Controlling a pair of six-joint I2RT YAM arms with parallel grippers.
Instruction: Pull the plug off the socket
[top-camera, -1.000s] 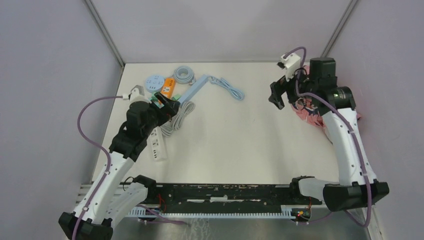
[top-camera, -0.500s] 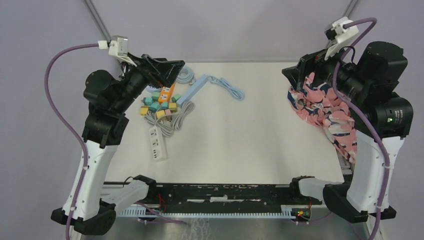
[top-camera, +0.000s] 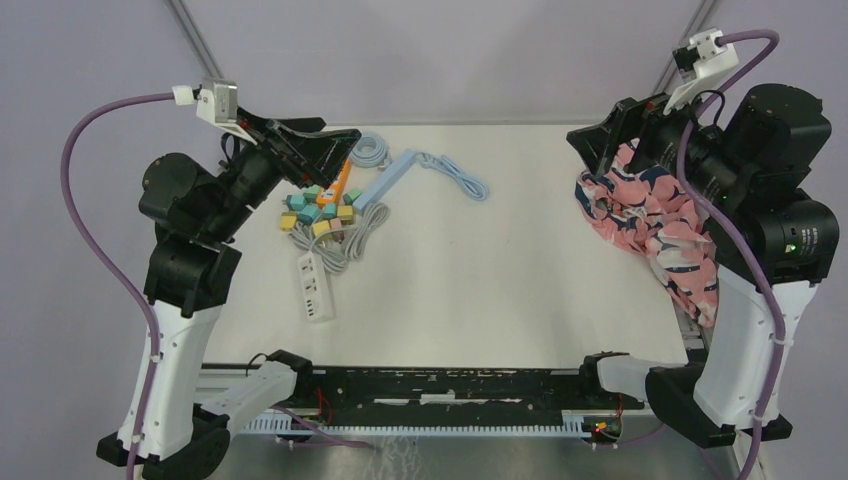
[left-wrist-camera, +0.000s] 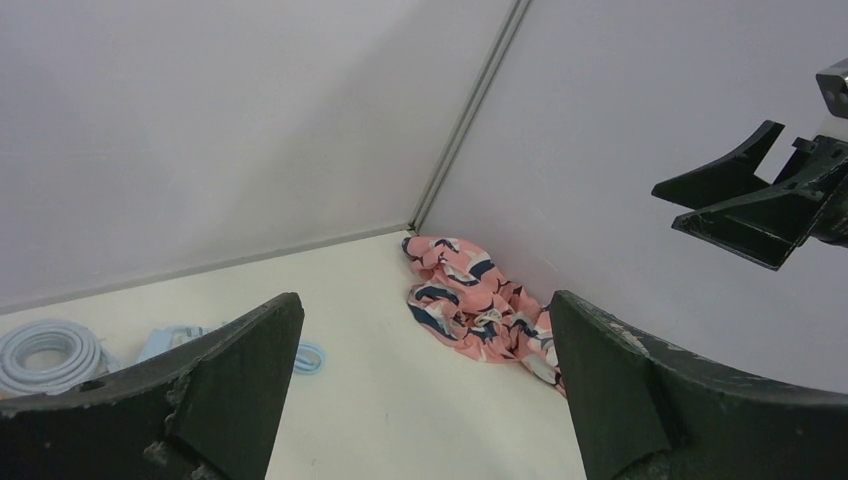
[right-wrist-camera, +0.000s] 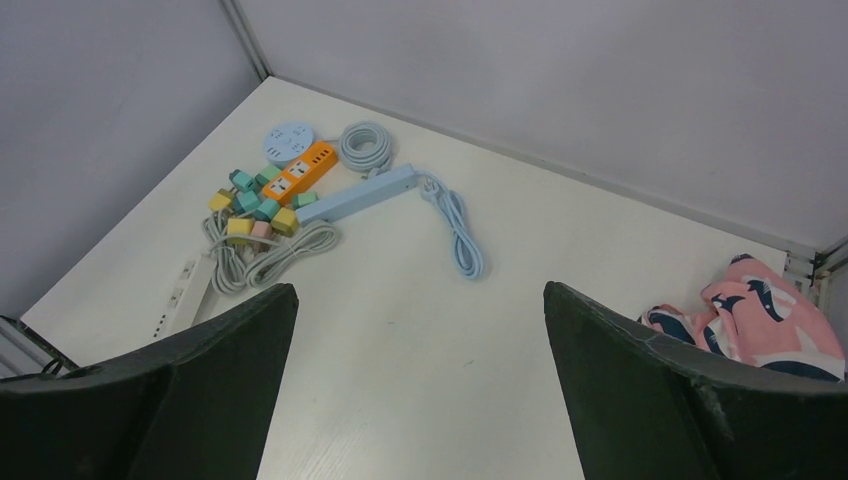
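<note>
two grippers hang above the table (top-camera: 480, 280), and you can see both spread wide with nothing between their fingers. your left gripper (top-camera: 345, 150) is over the far left, your right gripper (top-camera: 590, 150) over the far right by the pink patterned cloth (top-camera: 650, 225). the coloured plugs (right-wrist-camera: 252, 205) sit clustered at the far left, just beside the orange power strip (right-wrist-camera: 300, 172), on the grey cable loops (right-wrist-camera: 290, 250); neither gripper touches them.

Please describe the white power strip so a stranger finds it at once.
On the left side of the table lies a cluster of power strips and cables. The white power strip is at its near end, nearest the arms' bases. It alone is white; its neighbours are an orange strip and a light blue strip.
</note>
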